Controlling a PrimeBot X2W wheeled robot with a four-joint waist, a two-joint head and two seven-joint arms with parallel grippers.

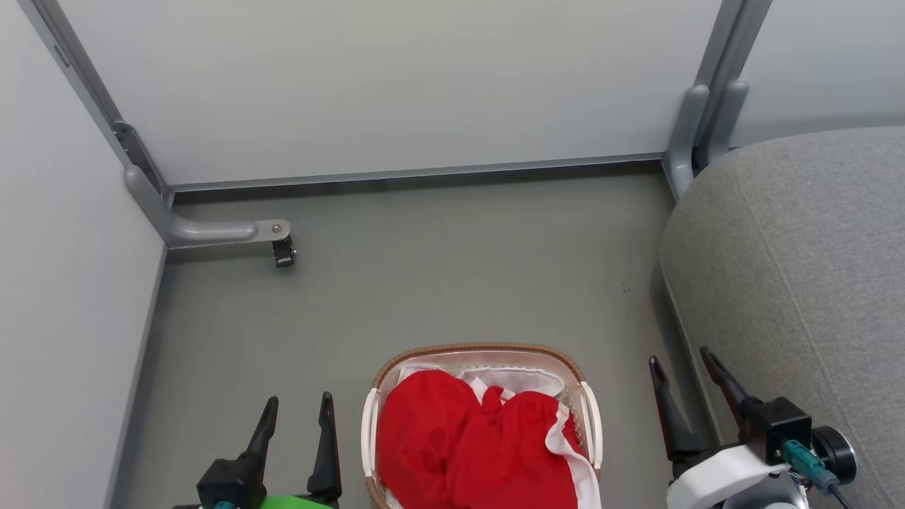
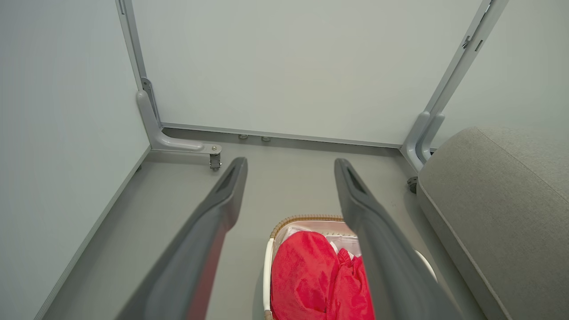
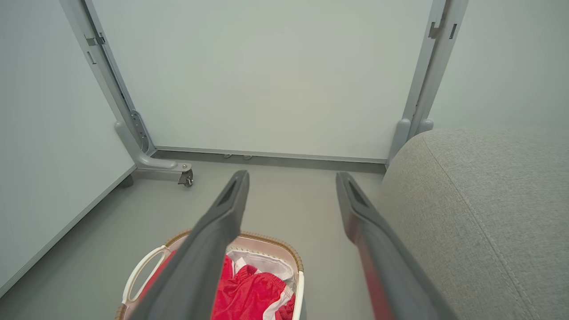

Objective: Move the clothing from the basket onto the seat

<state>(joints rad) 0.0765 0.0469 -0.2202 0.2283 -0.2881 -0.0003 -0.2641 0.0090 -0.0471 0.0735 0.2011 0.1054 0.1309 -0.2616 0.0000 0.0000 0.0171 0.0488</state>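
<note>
Head view: crumpled bright red clothing (image 1: 459,445) with white trim lies heaped in the oval cream basket (image 1: 481,348), which has a brown woven rim. The basket stands on the smooth grey floor (image 1: 424,283), near the rounded, grey-textured seat (image 1: 799,283). The left gripper (image 1: 299,398) and right gripper (image 1: 679,355) flank the basket, fingers up, spread wide and empty.

Left wrist view: the parted dark fingers (image 2: 222,200) frame the floor and the basket's far rim.

Right wrist view: the wide-spread fingers (image 3: 222,222) hold nothing; one crosses the basket, the other lies along the seat's edge.
</note>
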